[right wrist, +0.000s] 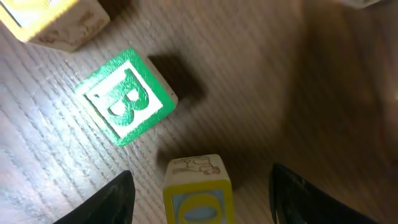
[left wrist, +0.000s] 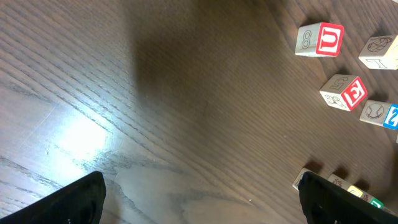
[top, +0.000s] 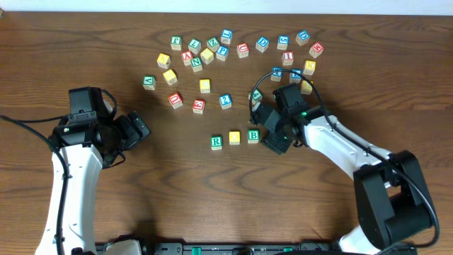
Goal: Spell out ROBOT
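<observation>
From overhead, the R cube, a yellow cube and the B cube sit in a row at mid-desk. The right claw is just beside the B cube and covers whatever lies under it. The right wrist view fills that in: a second yellow cube stands on the wood between the fingers. They are spread with a gap on each side of it and grip nothing. The left claw hangs well left of the row, jaws wide apart and empty; its wrist view catches a red U cube. The loose cubes crowd toward the far edge of the desk, and bare wood lies open in front of the row.
</observation>
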`<control>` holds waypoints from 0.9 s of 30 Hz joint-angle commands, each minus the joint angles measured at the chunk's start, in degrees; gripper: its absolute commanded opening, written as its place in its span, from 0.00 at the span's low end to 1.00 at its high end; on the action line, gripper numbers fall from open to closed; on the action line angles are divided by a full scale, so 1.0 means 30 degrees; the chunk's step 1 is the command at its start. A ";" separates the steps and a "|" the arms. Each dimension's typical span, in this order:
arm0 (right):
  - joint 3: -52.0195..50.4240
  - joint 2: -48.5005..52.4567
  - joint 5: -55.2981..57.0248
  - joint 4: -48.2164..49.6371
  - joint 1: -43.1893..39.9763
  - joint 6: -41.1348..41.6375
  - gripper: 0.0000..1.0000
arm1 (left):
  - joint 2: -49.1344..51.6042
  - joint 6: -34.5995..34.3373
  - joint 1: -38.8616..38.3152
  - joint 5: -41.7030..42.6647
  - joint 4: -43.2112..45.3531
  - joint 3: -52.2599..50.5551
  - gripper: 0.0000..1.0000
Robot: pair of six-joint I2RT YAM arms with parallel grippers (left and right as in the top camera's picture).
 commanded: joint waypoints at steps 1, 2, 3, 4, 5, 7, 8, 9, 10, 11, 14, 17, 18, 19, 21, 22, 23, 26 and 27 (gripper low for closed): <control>0.0444 -0.1938 0.0248 0.0036 -0.0117 0.1246 0.63 | -0.0080 -0.0095 0.0066 -0.0255 -0.0036 0.0066 0.98; 0.0444 -0.2404 0.0583 0.0051 -0.0124 0.1821 0.64 | -0.0080 -0.0095 0.0066 -0.0255 -0.0036 0.0066 0.98; 0.0444 -0.3344 0.1093 0.0044 -0.0219 0.3300 0.64 | -0.0080 -0.0095 0.0066 -0.0255 -0.0036 0.0066 0.97; 0.0444 -0.3883 0.1195 0.0036 -0.0335 0.4422 0.64 | -0.0080 -0.0095 0.0066 -0.0255 -0.0036 0.0066 0.98; 0.0444 -0.4342 0.1188 0.0029 -0.0459 0.5464 0.65 | -0.0080 -0.0095 0.0066 -0.0255 -0.0036 0.0066 0.98; 0.0444 -0.5246 0.1144 0.0022 -0.0736 0.8145 0.69 | -0.0080 -0.0095 0.0066 -0.0255 -0.0036 0.0066 0.98; 0.0444 -0.5574 0.1137 -0.0022 -0.0845 0.9522 0.74 | -0.0080 -0.0095 0.0066 -0.0255 -0.0036 0.0066 0.98; 0.0444 -0.5814 0.1144 -0.0066 -0.0918 1.0943 0.82 | -0.0080 -0.0095 0.0066 -0.0255 -0.0036 0.0066 0.98; 0.0444 -0.5945 0.1137 -0.0109 -0.0969 1.2211 0.86 | -0.0080 -0.0095 0.0066 -0.0255 -0.0036 0.0058 0.98; 0.0437 -0.6025 0.1129 -0.0182 -0.0991 1.3937 0.86 | -0.0080 -0.0095 0.0066 -0.0255 -0.0036 0.0066 0.98; 0.0393 -0.5697 0.1137 -0.1195 -0.0882 2.0975 0.74 | -0.0080 -0.0095 0.0066 -0.0255 -0.0022 0.0066 0.98; 0.0372 -0.4685 0.1727 -0.2426 -0.0459 2.4742 0.78 | -0.0080 -0.0095 0.0066 -0.0255 -0.0022 0.0066 0.98; 0.0372 -0.4350 0.2091 -0.2484 -0.0270 2.5208 0.81 | -0.0080 -0.0095 0.0066 -0.0255 -0.0022 0.0066 0.98; 0.0372 -0.3912 0.2441 -0.2484 -0.0022 2.5696 0.84 | -0.0080 -0.0095 0.0066 -0.0255 -0.0022 0.0066 0.98; 0.0372 -0.3133 0.2798 -0.2441 0.0393 2.6389 0.85 | -0.0080 -0.0095 0.0066 -0.0255 -0.0029 0.0066 0.98; 0.0372 -0.2732 0.2922 -0.2375 0.0583 2.6622 0.84 | -0.0080 -0.0095 0.0066 -0.0255 -0.0036 0.0066 0.98; 0.0372 -0.2331 0.3089 -0.2302 0.0750 2.6724 0.84 | -0.0080 -0.0087 0.0066 -0.0255 -0.0036 0.0066 0.97; 0.0372 -0.1370 0.4058 -0.2331 0.1086 2.7190 0.83 | -0.0080 -0.0087 0.0066 -0.0255 -0.0044 0.0066 0.97; 0.0372 -0.1035 0.4466 -0.2368 0.1158 2.7460 0.83 | -0.0080 -0.0087 0.0066 -0.0255 -0.0044 0.0066 0.98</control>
